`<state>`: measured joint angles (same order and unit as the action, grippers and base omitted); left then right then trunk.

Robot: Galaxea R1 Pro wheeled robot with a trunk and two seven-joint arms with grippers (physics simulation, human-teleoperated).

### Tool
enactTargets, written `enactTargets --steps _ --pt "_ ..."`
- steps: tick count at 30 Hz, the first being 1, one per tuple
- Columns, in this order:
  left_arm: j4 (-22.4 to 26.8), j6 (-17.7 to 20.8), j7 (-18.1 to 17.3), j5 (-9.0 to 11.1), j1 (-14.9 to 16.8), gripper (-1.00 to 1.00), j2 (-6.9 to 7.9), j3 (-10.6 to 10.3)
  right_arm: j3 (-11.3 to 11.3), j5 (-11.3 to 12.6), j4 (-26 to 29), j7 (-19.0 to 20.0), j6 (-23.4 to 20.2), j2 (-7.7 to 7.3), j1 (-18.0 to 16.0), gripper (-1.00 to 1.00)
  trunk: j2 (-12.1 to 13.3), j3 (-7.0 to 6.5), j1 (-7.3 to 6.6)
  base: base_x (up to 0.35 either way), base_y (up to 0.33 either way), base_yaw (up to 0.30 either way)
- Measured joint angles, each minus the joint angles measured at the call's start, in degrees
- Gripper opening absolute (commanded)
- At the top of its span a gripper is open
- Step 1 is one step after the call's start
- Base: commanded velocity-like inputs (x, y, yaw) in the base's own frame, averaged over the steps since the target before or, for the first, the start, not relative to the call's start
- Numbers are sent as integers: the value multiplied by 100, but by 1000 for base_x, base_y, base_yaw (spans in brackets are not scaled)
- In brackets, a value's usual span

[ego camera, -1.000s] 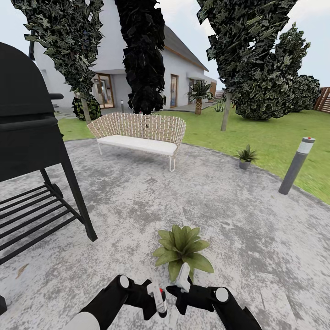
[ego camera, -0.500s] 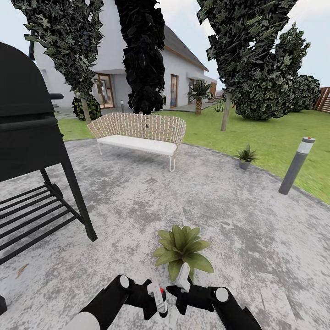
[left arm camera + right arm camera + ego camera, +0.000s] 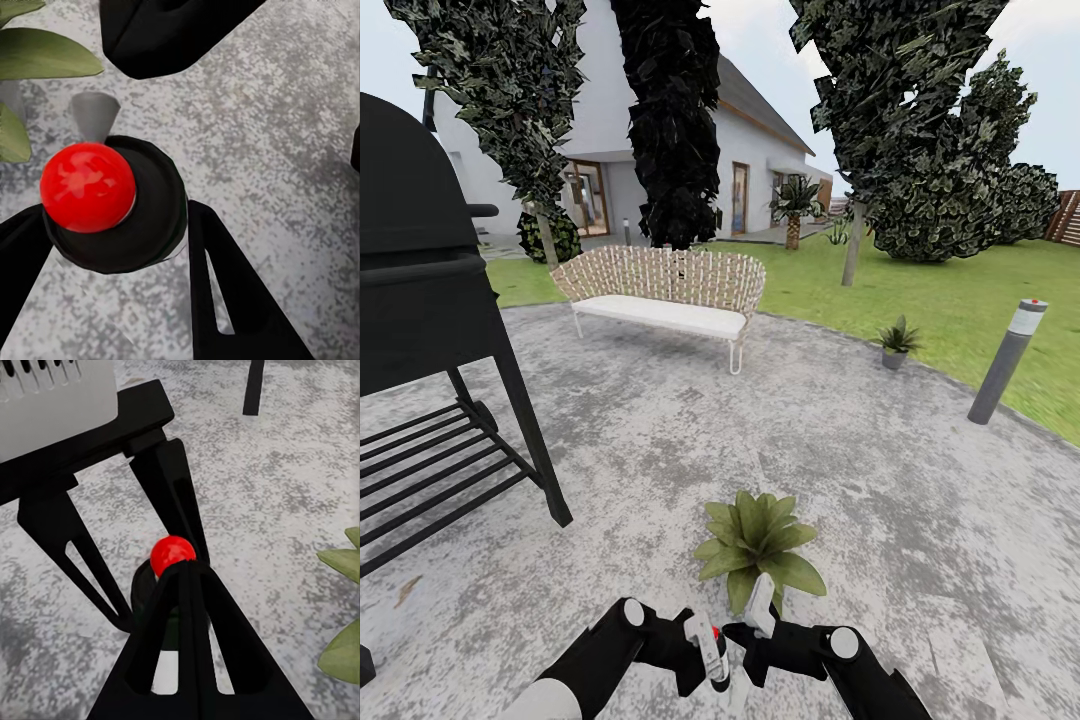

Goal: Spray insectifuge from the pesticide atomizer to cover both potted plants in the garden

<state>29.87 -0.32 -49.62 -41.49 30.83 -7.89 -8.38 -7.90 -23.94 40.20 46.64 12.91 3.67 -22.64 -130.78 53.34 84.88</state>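
The pesticide atomizer (image 3: 712,650) is already picked up: the left gripper (image 3: 705,655) is clenched around its dark body, with the red button (image 3: 88,187) on top showing between the fingers. The right gripper (image 3: 745,640) sits just beside it, touching or nearly touching the bottle; whether it is clamped or loose I cannot tell. Just beyond both, on the stone patio (image 3: 660,440), stands the near potted plant (image 3: 760,545), which I judge ready for spraying, though no spray shows. The second potted plant (image 3: 897,343) waits well apart at the patio's far edge by the lawn, so both plants seem left to cover
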Motion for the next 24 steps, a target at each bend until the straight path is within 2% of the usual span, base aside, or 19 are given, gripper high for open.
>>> enactTargets --steps 7,24 --pt "-10 -193 -5 12 1 -100 8 -2 0 0 0 0 0 0 -1 -100 0 0 0 0 0 0" --pt "-16 -229 -18 16 1 -100 1 5 0 -2 0 0 7 0 -1 -100 0 0 0 0 0 0"
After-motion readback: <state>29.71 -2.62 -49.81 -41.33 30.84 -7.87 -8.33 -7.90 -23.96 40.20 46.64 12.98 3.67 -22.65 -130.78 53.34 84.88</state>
